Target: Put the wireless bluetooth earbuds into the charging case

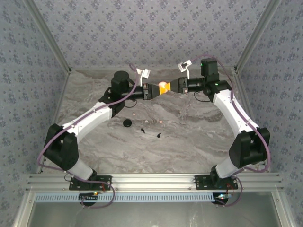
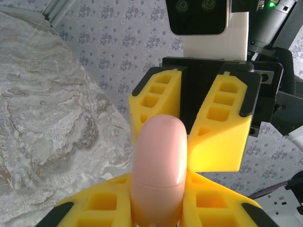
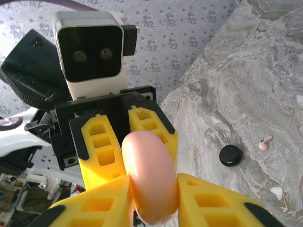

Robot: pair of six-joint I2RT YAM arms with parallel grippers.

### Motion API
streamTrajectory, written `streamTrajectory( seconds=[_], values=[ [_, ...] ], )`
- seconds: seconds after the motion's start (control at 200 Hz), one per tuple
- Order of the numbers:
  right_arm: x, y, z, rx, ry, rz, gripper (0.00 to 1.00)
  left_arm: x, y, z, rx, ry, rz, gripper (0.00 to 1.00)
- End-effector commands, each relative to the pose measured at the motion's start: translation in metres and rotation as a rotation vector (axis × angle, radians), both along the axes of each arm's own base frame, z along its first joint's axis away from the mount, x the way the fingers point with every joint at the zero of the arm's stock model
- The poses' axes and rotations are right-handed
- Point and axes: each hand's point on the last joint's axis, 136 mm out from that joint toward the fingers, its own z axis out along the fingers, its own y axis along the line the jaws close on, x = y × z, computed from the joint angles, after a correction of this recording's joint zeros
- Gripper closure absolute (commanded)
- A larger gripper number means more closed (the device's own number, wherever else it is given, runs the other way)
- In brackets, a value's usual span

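The left end effector (image 1: 159, 90) is gripping a smooth, glossy, pale pink oval charging case (image 2: 158, 165) between blocky yellow fingers (image 2: 102, 203) cut with square hollows. The right end effector (image 1: 173, 87) is facing it, its fingers flanking the case's other end; whether they are pressing it, I cannot tell. Both arms are reaching inward and meeting above the veined grey marble-look tabletop (image 1: 189, 137). Lying there are two black comma-shaped earbuds (image 1: 141, 130), two pale pink earbuds (image 3: 264, 143) and one round black disc (image 3: 230, 155).
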Motion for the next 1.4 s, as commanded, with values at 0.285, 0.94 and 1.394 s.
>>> streamTrajectory(
  seconds=[0.285, 0.94, 1.394],
  values=[
    [-0.015, -0.026, -0.007, -0.158, -0.036, -0.124, 0.47, 0.003, 0.006, 0.002, 0.147, -0.325, 0.054, 0.83],
    [-0.039, -0.012, -0.015, -0.264, -0.078, -0.068, 0.43, -0.035, 0.005, -0.001, 0.183, -0.699, -0.069, 0.81],
    [-0.019, -0.022, -0.016, -0.302, -0.071, -0.181, 0.44, -0.056, -0.004, -0.005, 0.175, -0.720, -0.165, 0.82]
  ],
)
